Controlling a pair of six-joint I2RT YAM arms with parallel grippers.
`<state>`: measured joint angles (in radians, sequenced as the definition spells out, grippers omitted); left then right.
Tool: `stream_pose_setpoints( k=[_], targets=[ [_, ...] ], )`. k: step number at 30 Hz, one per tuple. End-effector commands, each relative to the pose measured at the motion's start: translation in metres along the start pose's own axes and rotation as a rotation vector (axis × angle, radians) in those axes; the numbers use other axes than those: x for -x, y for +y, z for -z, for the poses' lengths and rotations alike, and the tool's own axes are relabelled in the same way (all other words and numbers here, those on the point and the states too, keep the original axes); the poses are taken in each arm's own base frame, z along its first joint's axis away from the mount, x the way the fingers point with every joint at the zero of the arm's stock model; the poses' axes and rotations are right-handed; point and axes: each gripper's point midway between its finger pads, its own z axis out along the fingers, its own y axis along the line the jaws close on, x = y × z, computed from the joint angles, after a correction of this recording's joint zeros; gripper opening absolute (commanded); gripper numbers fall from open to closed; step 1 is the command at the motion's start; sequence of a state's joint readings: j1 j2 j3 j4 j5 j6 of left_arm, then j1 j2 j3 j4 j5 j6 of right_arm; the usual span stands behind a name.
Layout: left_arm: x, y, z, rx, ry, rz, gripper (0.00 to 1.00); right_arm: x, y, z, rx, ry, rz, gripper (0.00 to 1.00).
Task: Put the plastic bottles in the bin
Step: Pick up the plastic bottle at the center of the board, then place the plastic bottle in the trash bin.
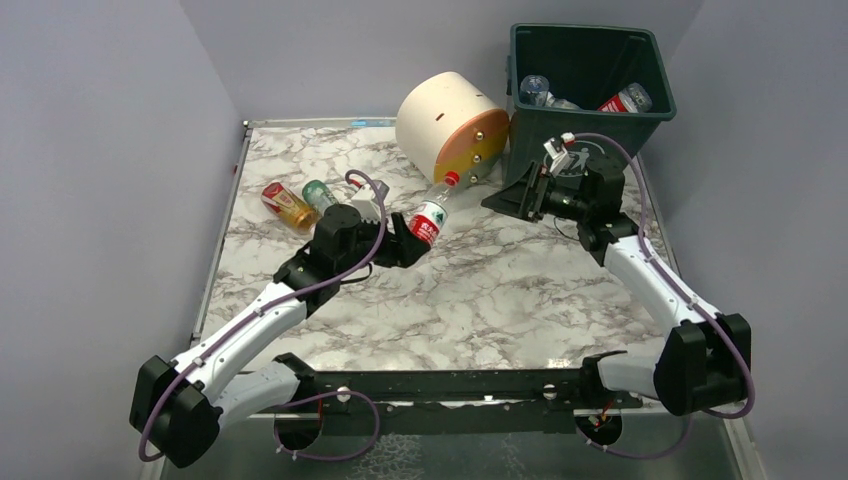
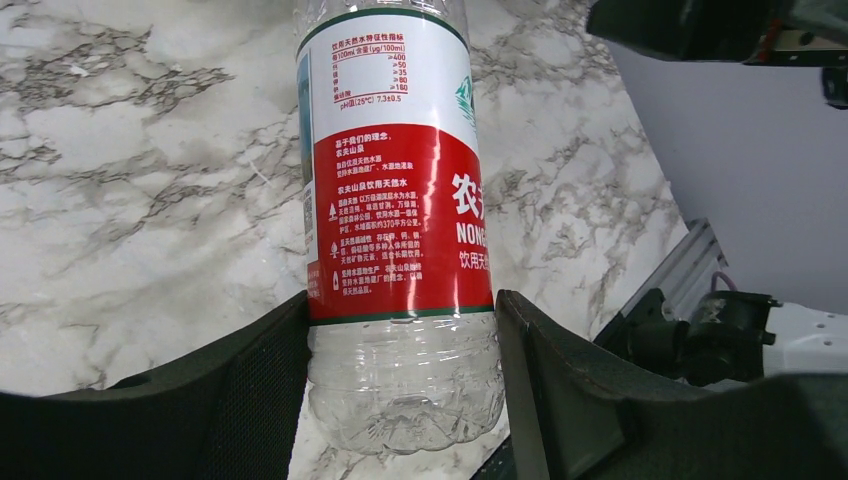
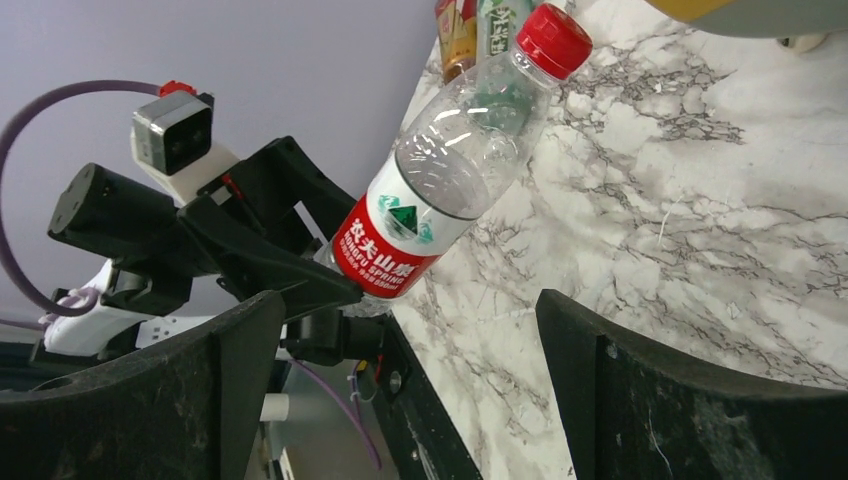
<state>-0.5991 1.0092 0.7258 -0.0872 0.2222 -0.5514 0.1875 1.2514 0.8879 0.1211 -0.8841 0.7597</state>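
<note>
Top external | bin holds bottles | left gripper clamps red-label bottle | right gripper apart

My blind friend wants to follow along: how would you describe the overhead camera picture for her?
Seen from above, the left gripper holds a red-labelled clear bottle tilted over a marble table. The right gripper is open near a dark green bin with bottles inside; two other bottles lie far left.
</note>
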Motion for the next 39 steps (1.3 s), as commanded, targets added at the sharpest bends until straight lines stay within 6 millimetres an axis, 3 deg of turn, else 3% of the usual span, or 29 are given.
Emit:
stream_pose_setpoints(
  k=[1, 19, 30, 39],
  targets=[
    [0.021, -0.039, 0.007, -0.141, -0.049, -0.002, 0.6, 0.003, 0.0, -0.009, 0.007, -0.026, 0.03, 1.0],
    [0.007, -0.089, 0.018, -0.403, -0.029, 0.021, 0.61, -0.008, -0.011, -0.025, 0.0, -0.013, -0.05, 1.0],
    [-0.006, -0.094, 0.013, -0.433, -0.019, 0.026, 0.61, -0.015, 0.003, -0.033, 0.075, 0.004, -0.08, 1.0],
    [-0.01, -0.085, 0.004, -0.387, -0.019, 0.013, 0.61, -0.017, 0.009, -0.032, 0.084, 0.009, -0.067, 0.77]
  ],
)
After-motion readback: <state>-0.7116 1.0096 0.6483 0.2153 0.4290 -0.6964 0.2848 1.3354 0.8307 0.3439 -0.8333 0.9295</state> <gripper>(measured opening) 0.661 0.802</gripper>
